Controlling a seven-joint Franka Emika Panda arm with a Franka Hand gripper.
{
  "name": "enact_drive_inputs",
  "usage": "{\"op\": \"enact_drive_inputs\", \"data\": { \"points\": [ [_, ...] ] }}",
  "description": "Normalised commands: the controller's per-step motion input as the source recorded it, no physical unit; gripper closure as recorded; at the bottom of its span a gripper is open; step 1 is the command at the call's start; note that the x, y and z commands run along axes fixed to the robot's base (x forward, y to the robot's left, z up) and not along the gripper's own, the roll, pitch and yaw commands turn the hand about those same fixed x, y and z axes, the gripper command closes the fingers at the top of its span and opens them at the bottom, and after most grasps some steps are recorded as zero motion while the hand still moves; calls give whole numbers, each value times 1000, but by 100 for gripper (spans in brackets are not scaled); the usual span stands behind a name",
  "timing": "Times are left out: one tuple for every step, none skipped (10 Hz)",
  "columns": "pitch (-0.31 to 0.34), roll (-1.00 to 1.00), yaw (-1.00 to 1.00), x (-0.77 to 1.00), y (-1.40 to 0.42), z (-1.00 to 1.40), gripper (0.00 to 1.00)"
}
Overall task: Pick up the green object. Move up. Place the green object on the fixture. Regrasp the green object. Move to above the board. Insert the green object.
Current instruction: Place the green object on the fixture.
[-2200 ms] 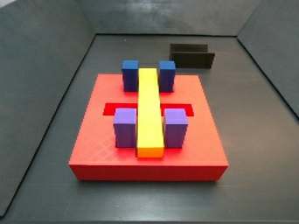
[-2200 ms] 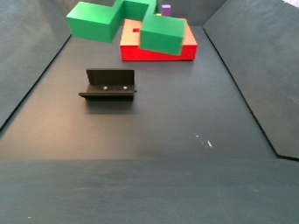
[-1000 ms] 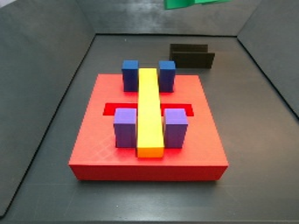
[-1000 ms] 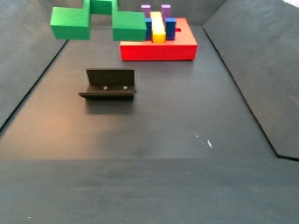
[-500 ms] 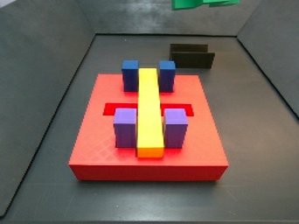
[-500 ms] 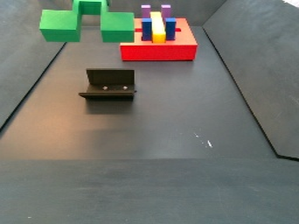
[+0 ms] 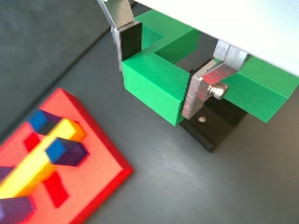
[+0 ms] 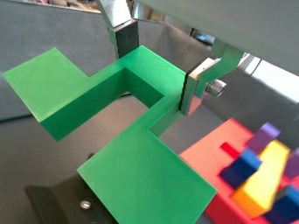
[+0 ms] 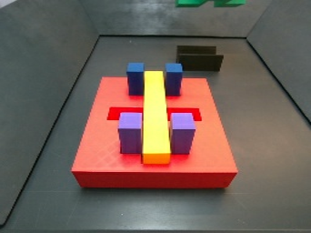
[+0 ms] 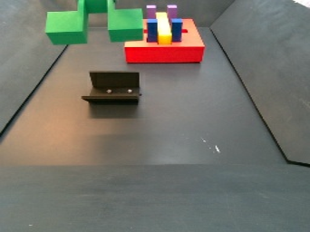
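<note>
Wrist views: your end effector (image 7: 167, 68) is clamped on the green object (image 7: 158, 83), silver fingers (image 8: 201, 87) pressed on either side of its raised middle. It's definitely grasping it, not just hovering.
Green object location: up in the air, well above the worktop (image 10: 182, 118). You only catch its lower edge at the top of a side view (image 9: 209, 3), and a bigger chunk of it in a side view (image 10: 94, 22).
Fixture: the fixture (image 10: 114, 88) sits empty on the worktop, and a wrist view shows it below the green object (image 7: 216, 129).
Board: the board (image 9: 155, 136) has its yellow bar (image 9: 155, 115), blue blocks (image 9: 155, 76) and purple blocks (image 9: 157, 131) in place, and the red slots (image 9: 122, 114) beside the bar look open.
Progress: pick up and move up look done to me. You've still got the placing on the fixture, the regrasp, the move over the board and the insert left.
</note>
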Motion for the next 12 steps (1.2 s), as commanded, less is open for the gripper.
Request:
{"op": "enact_drive_inputs", "data": {
  "points": [
    [354,-1000,-89,366,134,60,100],
    [183,-1000,-120,406,83,86,100],
    [14,-1000,-183,409,86,31,100],
    [-163,-1000,-269,131,123,0,100],
    [-523,-1000,-411,0,71,0,100],
    [-651,-880,-389,0,206,0,100],
    [-297,-603,-260,26,231,0,100],
    [134,-349,-114,137,86,-363,100],
    [191,-37,69,14,0,-189,100],
    [340,31,203,214,-166,-223,100],
    [437,474,151,240,-211,-189,100],
    [457,720,86,317,-123,-254,100]
  ]
}}
